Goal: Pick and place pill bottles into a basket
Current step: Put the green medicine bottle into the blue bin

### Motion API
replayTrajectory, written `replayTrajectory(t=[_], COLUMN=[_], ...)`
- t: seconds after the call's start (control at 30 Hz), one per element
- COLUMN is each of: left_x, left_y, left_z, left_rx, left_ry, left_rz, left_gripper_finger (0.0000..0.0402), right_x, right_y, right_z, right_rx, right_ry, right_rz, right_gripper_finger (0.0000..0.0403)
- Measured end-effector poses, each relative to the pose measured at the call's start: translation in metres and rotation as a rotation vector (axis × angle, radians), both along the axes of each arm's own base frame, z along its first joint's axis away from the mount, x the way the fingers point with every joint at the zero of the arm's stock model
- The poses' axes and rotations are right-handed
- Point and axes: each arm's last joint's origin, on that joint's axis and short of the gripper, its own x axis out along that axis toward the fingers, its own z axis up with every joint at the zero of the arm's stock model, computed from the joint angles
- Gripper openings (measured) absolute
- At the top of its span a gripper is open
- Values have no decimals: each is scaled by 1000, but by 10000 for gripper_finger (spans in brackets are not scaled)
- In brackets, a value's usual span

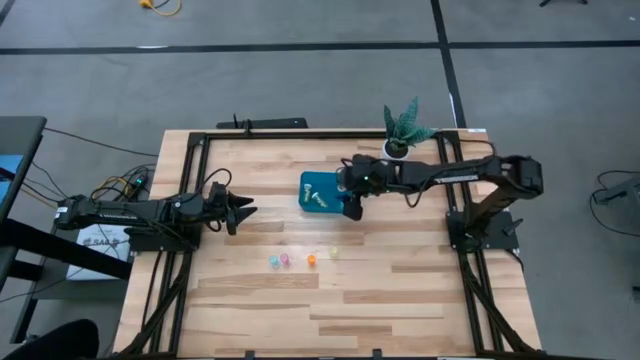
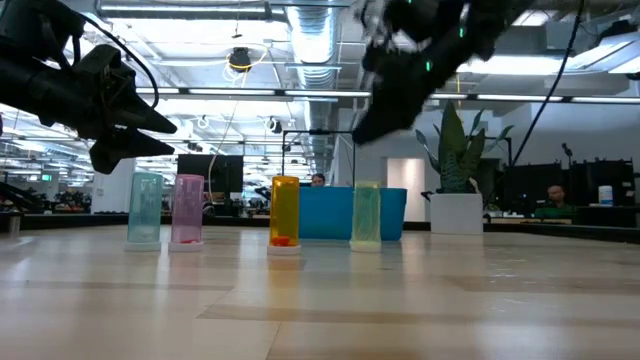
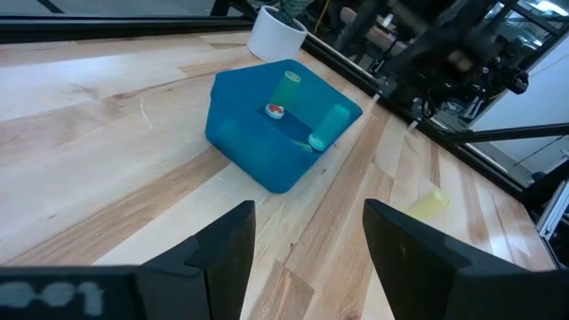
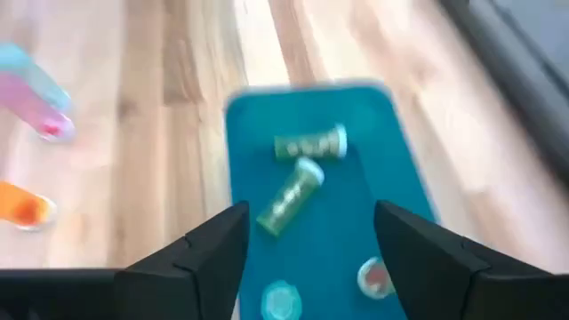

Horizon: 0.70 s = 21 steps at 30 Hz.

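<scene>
Hovering above the basket (image 1: 318,191), near the table's (image 1: 420,300) far edge, the right gripper (image 1: 352,208) is seen with its fingers spread and nothing between them. Four bottles are already held in the basket: two green ones (image 4: 293,194) lying on their sides and two smaller ones seen end-on. Four more are lined up toward the middle of the table, well apart from the basket: the blue bottle (image 2: 145,209), the pink bottle (image 2: 187,209), the orange bottle (image 2: 284,213) and the pale yellow bottle (image 2: 366,213), all upright in the low view. The left gripper (image 1: 245,212) is parked near the left edge, its fingers also spread and empty, pointed toward the basket.

The task is judged to be about half done, with a reach to the row likely next. The standing bottles are narrow and light, and neighbours in the row stand close; one could be toppled if an open finger is lowered onto it rather than beside it, and a tipped bottle would probably roll along the wood. The basket itself could be nudged if the right gripper is swept low while leaving.
</scene>
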Motion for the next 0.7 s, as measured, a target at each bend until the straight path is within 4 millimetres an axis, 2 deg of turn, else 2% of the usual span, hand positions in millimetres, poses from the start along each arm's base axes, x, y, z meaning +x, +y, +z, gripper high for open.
replayTrajectory(t=[0.13, 0.27, 0.5, 0.7], left_x=[0, 0, 0, 0], left_y=[0, 0, 0, 0], left_z=[0, 0, 0, -1], left_rx=[0, 1, 4, 8], left_ry=[0, 0, 1, 9], left_rz=[0, 0, -2, -3], left_gripper_finger=[199, 199, 199, 199], right_x=[-2, -11, -16, -6], right_y=[13, 40, 91, 121], right_z=[36, 47, 45, 21], right_rx=[-5, 25, 83, 127], right_ry=[-46, -24, 21, 82], right_rz=[37, 108, 212, 252], right_gripper_finger=[219, 213, 214, 213])
